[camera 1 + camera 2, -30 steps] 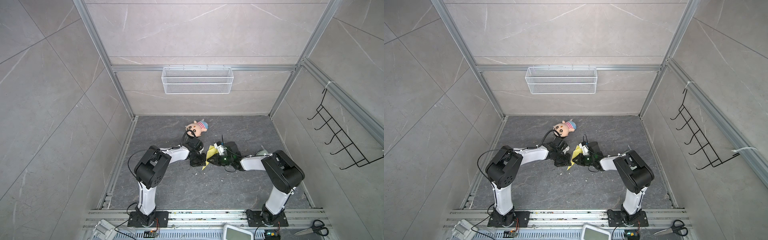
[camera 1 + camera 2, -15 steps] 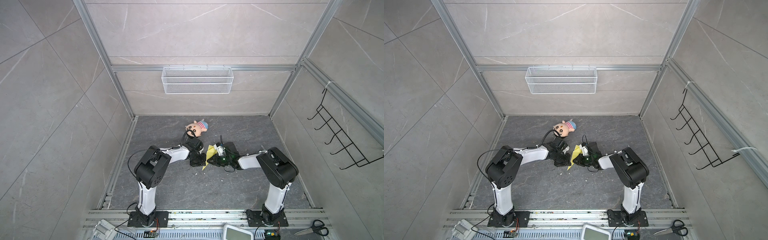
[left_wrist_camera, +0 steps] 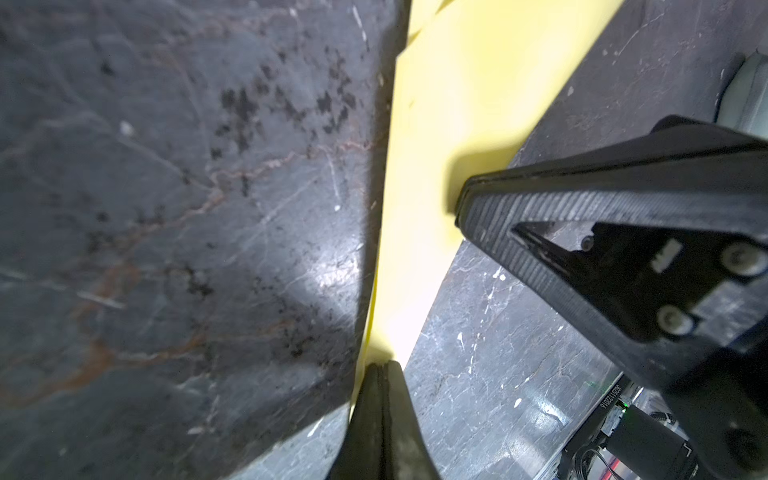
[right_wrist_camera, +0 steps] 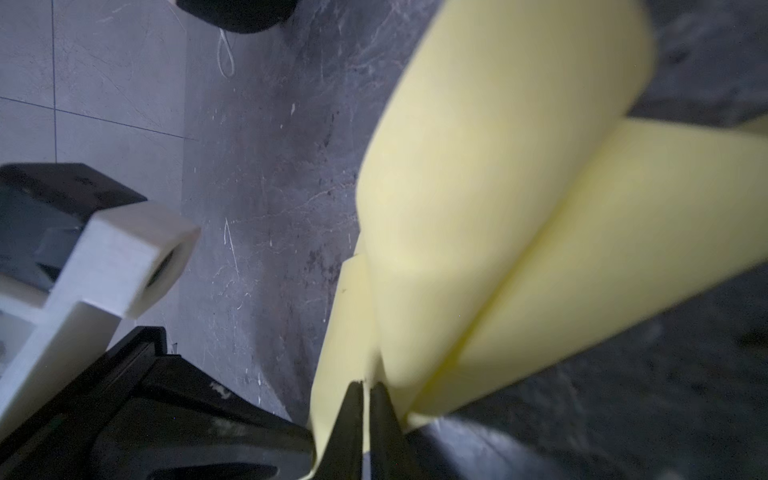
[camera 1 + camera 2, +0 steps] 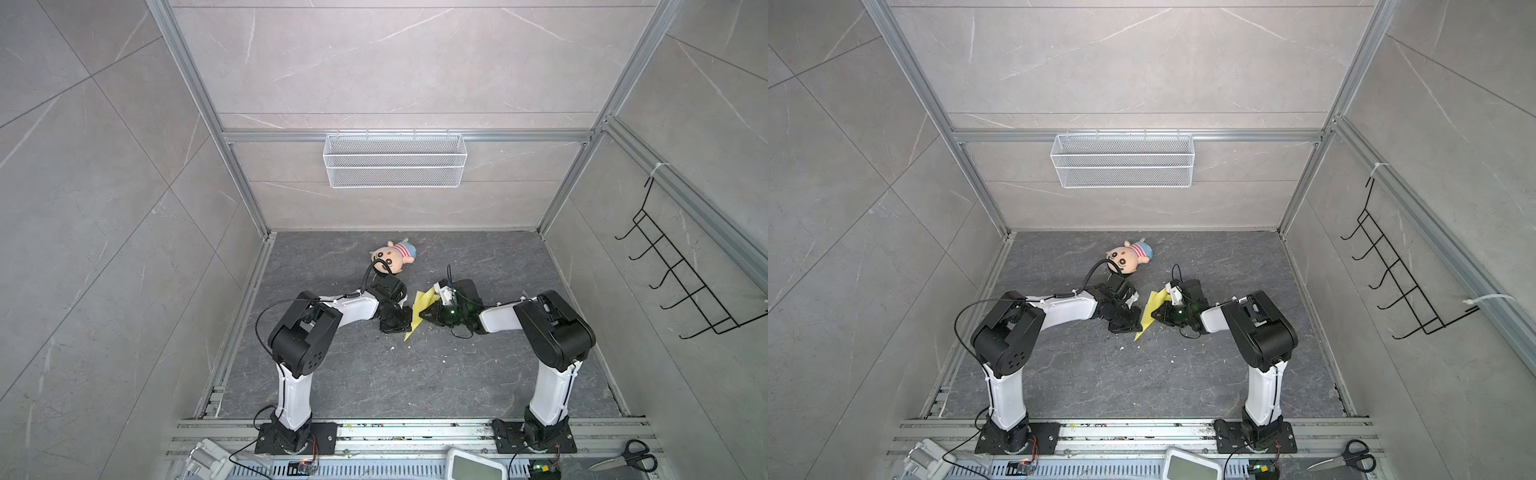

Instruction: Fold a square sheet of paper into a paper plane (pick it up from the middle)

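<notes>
left gripper [image 3: 382, 369]: your jaws are pressed together on the narrow end of the yellow folded paper plane [image 5: 419, 308] | right gripper [image 4: 365, 384]: jaws nearly closed, pinching a folded edge; wings fan out beyond the tips | plane: you hold it between both grippers; its lower tip perhaps touches the dark stone floor [image 5: 415, 374]

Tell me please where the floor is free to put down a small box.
Free: the wide floor between the two arm bases, and, in both top views, the far corner right of the plush doll. Crowded: the middle, where the left gripper and right gripper both pinch the paper plane.
</notes>
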